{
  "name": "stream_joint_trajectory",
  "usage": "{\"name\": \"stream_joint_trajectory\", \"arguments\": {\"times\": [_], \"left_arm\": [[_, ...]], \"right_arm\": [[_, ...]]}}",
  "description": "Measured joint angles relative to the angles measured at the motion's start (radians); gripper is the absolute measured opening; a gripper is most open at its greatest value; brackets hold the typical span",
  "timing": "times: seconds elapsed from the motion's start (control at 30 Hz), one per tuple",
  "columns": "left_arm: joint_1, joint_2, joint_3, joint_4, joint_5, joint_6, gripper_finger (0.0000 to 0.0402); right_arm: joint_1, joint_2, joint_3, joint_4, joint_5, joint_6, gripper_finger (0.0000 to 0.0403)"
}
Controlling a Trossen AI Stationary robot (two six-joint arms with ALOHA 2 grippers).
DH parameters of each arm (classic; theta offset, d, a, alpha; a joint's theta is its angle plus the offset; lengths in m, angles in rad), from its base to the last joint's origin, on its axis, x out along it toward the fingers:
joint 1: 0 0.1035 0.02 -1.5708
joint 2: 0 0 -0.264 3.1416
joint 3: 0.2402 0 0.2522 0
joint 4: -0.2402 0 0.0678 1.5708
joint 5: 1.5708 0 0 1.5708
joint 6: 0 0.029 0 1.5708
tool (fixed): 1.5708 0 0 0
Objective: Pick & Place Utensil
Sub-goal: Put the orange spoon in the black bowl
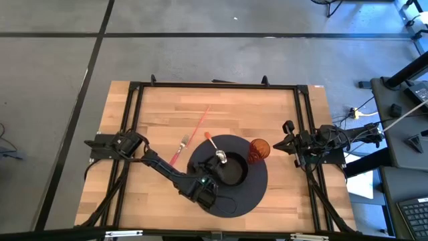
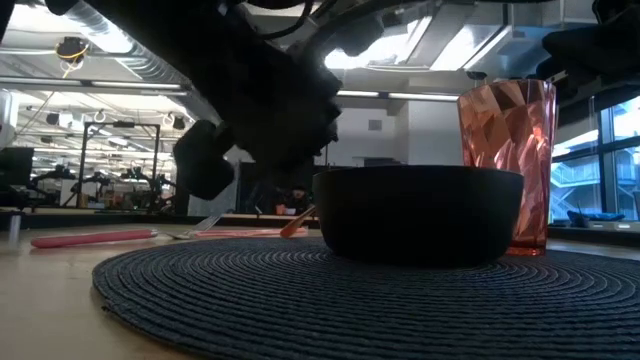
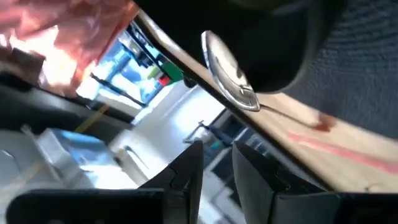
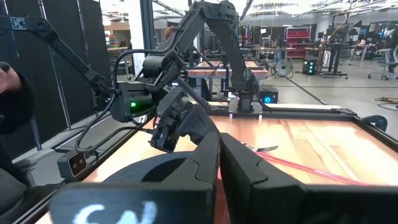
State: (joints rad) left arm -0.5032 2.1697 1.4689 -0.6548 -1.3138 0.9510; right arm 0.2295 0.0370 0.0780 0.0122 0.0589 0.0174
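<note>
Seen from above, my left gripper (image 1: 206,194) hangs over the near edge of the round dark placemat (image 1: 257,191), just beside the black bowl (image 1: 231,171). A spoon (image 1: 216,150) with an orange handle leans on the bowl's far rim, its metal head inside, handle pointing out toward the table's far left. On the bare wood to the left lie a pink-handled fork (image 1: 179,148) and a thin pink stick (image 1: 200,120). An orange faceted cup (image 1: 259,148) stands on the mat's right part, close by the bowl. My right gripper (image 1: 289,134) waits toward the table's right edge, its fingertips close beside the cup.

From table height, my left arm looms dark above the woven mat (image 2: 300,290); the bowl (image 2: 420,212) sits mid-mat with the cup (image 2: 505,160) just beside it on the right, the fork (image 2: 95,238) flat on the wood beyond.

Through my left wrist, my fingers (image 3: 189,171) stand slightly parted with nothing between them; the spoon's head (image 3: 227,71) shows clear of them against the bowl.

Through my right wrist, my fingers (image 4: 208,152) are pressed together, holding nothing, and the left arm (image 4: 180,121) shows across the table.
</note>
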Motion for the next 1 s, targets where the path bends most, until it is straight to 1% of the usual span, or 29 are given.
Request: {"name": "stream_joint_trajectory", "arguments": {"times": [0.03, 0.07, 0.1, 0.13, 0.2, 0.27, 0.3, 0.37, 0.4, 0.43, 0.47, 0.53, 0.63, 0.67, 0.73, 1.0], "left_arm": [[0.001, -0.009, -0.001, -0.011, 0.011, -0.049, 0.0082], [0.006, -0.024, -0.001, -0.03, 0.047, -0.118, 0.0081], [0.012, -0.049, -0.001, -0.061, 0.11, -0.198, 0.0081], [0.022, -0.08, -0.001, -0.118, 0.196, -0.293, 0.008], [0.061, -0.158, -0.005, -0.23, 0.416, -0.496, 0.0079], [0.127, -0.249, -0.05, -0.261, 0.644, -0.647, 0.008], [0.164, -0.294, -0.088, -0.238, 0.743, -0.69, 0.0081], [0.234, -0.371, -0.192, -0.111, 0.898, -0.717, 0.0082], [0.264, -0.4, -0.251, -0.035, 0.95, -0.702, 0.0082], [0.289, -0.422, -0.311, 0.038, 0.981, -0.673, 0.0082], [0.309, -0.438, -0.37, 0.111, 0.999, -0.639, 0.0082], [0.34, -0.457, -0.47, 0.281, 0.998, -0.598, 0.0083], [0.359, -0.477, -0.556, 0.507, 0.927, -0.561, 0.0089], [0.359, -0.476, -0.568, 0.547, 0.9, -0.55, 0.0093], [0.356, -0.475, -0.578, 0.557, 0.87, -0.53, 0.0103], [0.359, -0.463, -0.576, 0.584, 0.86, -0.526, 0.0154]], "right_arm": [[0.0, 0.0, 0.0, 0.0, 0.0, 0.0, 0.0017], [0.0, 0.0, 0.0, 0.0, 0.0, 0.0, 0.0017], [0.0, 0.0, 0.0, 0.0, 0.0, 0.001, 0.0017], [0.0, 0.0, 0.0, -0.002, 0.0, 0.002, 0.0017], [0.0, 0.0, 0.0, -0.002, 0.0, 0.003, 0.0017], [0.0, 0.0, 0.0, -0.003, 0.0, 0.002, 0.0017], [0.0, 0.0, 0.0, -0.003, 0.0, 0.002, 0.0017], [0.0, 0.0, 0.0, -0.003, 0.0, 0.001, 0.0017], [0.0, 0.0, 0.0, -0.003, 0.0, 0.001, 0.0017], [0.0, 0.0, 0.0, -0.003, 0.0, 0.001, 0.0017], [0.0, 0.0, 0.0, -0.003, 0.0, 0.001, 0.0017], [0.0, 0.0, 0.0, -0.003, 0.0, 0.002, 0.0017], [0.0, 0.0, 0.0, -0.003, 0.0, -0.001, 0.0017], [0.0, 0.0, 0.0, -0.003, 0.0, -0.006, 0.0017], [0.0, 0.0, 0.0, -0.002, 0.0, -0.018, 0.0017], [0.0, 0.0, 0.0, -0.003, 0.0, -0.018, 0.0017]]}}
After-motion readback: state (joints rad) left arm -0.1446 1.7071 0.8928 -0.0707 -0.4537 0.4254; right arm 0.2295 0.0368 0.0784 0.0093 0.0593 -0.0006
